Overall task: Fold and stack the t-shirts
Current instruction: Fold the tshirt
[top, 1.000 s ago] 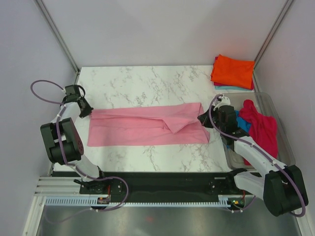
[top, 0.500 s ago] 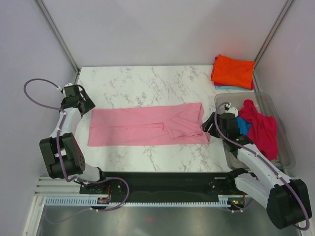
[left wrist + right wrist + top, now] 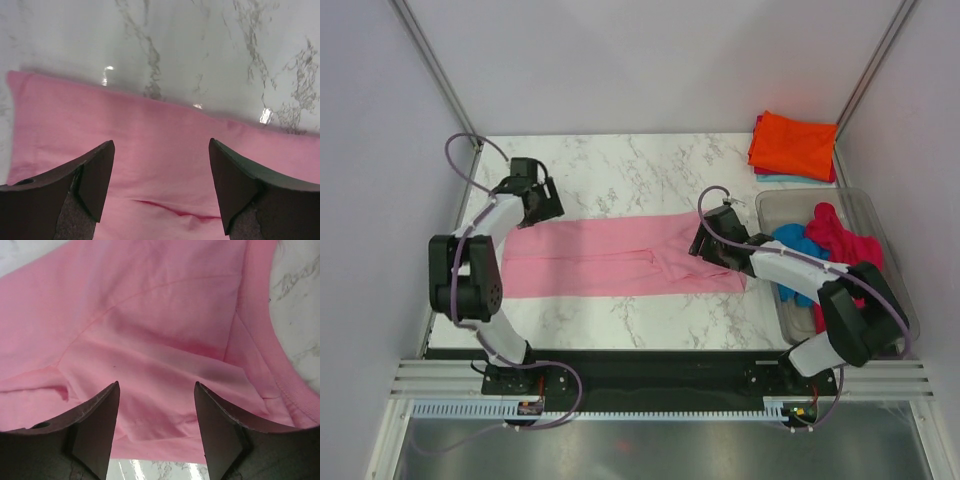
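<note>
A light pink t-shirt [image 3: 610, 255] lies folded into a long flat strip across the marble table. My left gripper [image 3: 545, 210] hovers over the strip's far left corner, open and empty. In the left wrist view the pink t-shirt [image 3: 150, 120] fills the gap under the left gripper [image 3: 161, 150]. My right gripper [image 3: 702, 245] is open over the strip's right end. There the right gripper [image 3: 156, 390] shows only the pink t-shirt [image 3: 165, 315] with its sleeve seam and hem. A folded orange t-shirt [image 3: 795, 145] tops a pale blue t-shirt [image 3: 778, 178] at the back right.
A clear plastic bin [image 3: 895, 290] at the right edge holds a bright blue t-shirt [image 3: 798, 245] and a crimson-pink t-shirt [image 3: 848, 255], both crumpled. Grey walls and metal posts close in the table [image 3: 620, 170] on three sides.
Both grippers opened and let go of the pink shirt. The left arm swung right to the strip's far corner; the right arm moved left over its right end. The raised fold settled flat.
</note>
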Robot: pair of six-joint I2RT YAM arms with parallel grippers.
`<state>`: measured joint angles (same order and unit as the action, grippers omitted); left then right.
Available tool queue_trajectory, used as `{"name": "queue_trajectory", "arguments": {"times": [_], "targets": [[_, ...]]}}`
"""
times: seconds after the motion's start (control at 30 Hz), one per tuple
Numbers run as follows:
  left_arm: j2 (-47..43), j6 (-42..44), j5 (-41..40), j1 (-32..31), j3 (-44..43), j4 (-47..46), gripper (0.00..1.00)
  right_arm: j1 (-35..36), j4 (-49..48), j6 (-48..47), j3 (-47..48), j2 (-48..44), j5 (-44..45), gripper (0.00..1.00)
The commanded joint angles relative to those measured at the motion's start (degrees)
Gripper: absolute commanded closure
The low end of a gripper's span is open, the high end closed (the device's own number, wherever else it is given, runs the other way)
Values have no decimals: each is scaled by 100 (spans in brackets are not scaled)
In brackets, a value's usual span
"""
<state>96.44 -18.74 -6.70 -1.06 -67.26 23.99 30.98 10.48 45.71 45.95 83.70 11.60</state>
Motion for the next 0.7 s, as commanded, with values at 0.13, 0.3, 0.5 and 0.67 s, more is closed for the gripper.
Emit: {"name": "queue_trajectory", "arguments": {"times": [0.13, 0.3, 0.5, 0.67], "targets": [[999, 222, 537, -491, -454, 774, 16, 92, 165, 1158, 677, 1507, -25, 30], [1456, 187, 899, -684, -551, 1108, 16, -83, 139, 1159, 1291, 2465, -69, 28], [1114, -208, 1407, -931, -95, 1109, 14, -786, 577, 553, 3496, 4178, -385, 30], [622, -849, 2426, -993, 922, 503, 15, -927, 1419, 79, 6184, 6065, -632, 31]]}}
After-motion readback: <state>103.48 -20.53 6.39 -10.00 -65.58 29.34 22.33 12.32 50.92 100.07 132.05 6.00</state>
